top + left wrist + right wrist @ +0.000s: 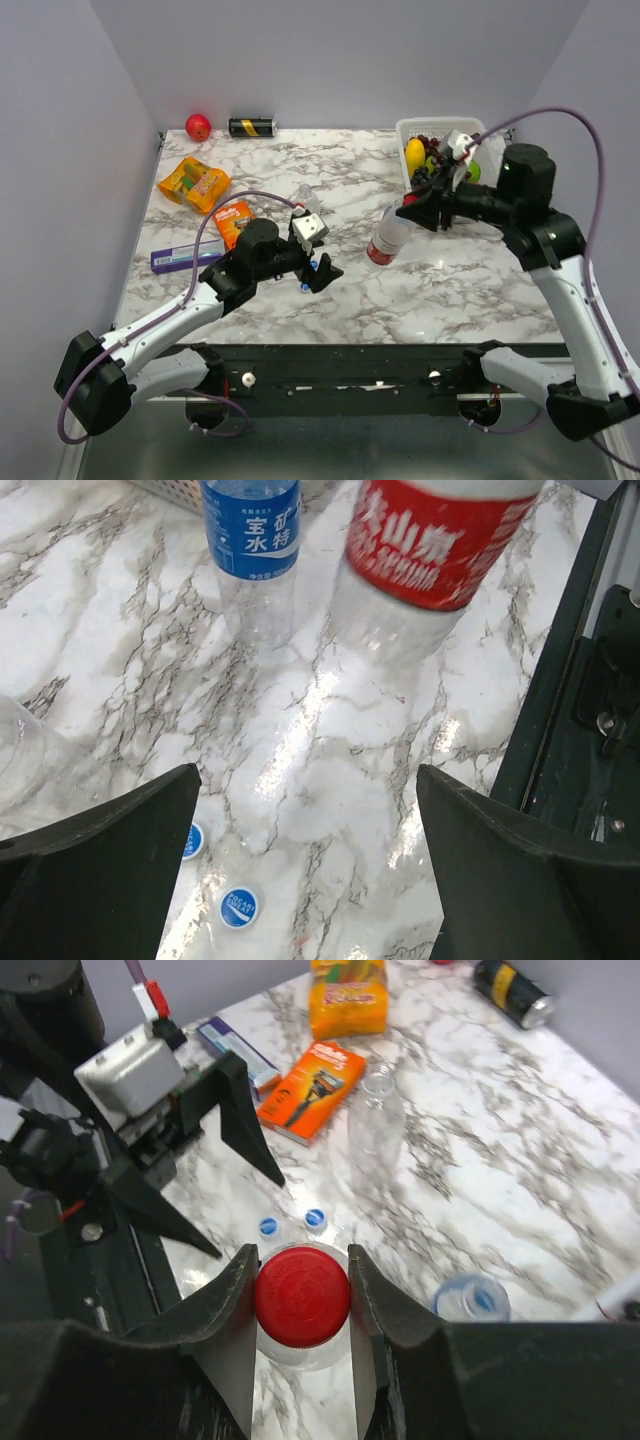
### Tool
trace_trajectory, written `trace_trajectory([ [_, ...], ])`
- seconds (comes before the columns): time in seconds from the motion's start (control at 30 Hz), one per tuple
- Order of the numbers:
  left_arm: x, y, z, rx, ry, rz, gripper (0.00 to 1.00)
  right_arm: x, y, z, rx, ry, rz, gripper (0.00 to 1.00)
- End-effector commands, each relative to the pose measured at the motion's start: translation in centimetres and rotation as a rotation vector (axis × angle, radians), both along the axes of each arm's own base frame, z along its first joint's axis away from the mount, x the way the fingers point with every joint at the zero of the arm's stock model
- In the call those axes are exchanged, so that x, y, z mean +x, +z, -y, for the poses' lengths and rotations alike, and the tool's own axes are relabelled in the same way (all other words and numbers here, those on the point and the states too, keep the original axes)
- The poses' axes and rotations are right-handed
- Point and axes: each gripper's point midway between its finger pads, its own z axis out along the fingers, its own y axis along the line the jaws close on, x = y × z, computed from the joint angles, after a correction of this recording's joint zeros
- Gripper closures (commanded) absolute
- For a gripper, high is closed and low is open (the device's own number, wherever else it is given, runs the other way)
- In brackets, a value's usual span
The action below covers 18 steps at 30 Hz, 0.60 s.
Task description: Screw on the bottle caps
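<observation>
Left arm comes up from its base in the near-left corner and stretches across the marbled worktop (480, 290) toward the middle. The left claw (318, 273) is spread wide, holding nothing, hanging well above the surface. The two blue caps (238, 907) lie flat right under it, close together near its left finger, loose on the marble.

Off to its left are a blue-and-white box (185, 259), an orange box (233, 220) and an orange snack bag (194, 183). A red ball (198, 126) and a black-and-gold can (251, 127) sit at the back wall. None of it is near the caps.

The plain bottle (308, 200) stands upright just behind the left claw, mouth open, no cap on it.

The red-labelled bottle (386, 240) is in the middle, leaning, with its top toward the right arm. The blue-labelled bottle (250, 535) stands just beside it in the left wrist view. I can't make it out from the top, since the right arm's in front.

Right arm rises from the near-right corner, elbow bent high, and reaches leftward. The right claw (301, 1305) is pinching the red cap (302, 1295), a finger pressed on each side, and the cap sits on the red-labelled bottle's neck. A white basket (402, 127) of fruit sits behind that wrist at the back right.
</observation>
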Motion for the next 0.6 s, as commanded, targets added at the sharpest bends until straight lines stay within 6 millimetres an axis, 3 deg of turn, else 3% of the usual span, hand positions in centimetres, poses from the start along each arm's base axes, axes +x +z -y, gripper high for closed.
trace_trajectory([
  [0.0,-0.2,-1.4,-1.3,0.058,0.018,0.001,0.01,-2.1,-4.9,4.8,-0.16,-0.115,-0.062,0.94],
  [0.2,0.2,-1.2,-1.2,0.056,0.019,0.004,0.01,-0.8,-7.9,10.9,-0.26,-0.322,-0.055,0.98],
  [0.3,0.5,-1.0,-1.2,0.058,0.022,0.01,0.01,1.3,-8.2,13.5,-0.286,-0.431,0.0,0.98],
  [0.33,0.6,-1.1,-1.1,0.06,0.02,0.006,0.01,1.9,-9.1,14.3,-0.294,-0.46,-0.004,0.98],
  [0.37,0.7,-0.9,-1.0,0.058,0.019,0.008,0.01,2.9,-8.5,14.7,-0.29,-0.481,0.049,0.98],
  [0.57,0.5,-1.4,-1.1,0.084,0.014,-0.02,0.01,6.8,-10.0,16.9,-0.29,-0.55,0.084,0.97],
])
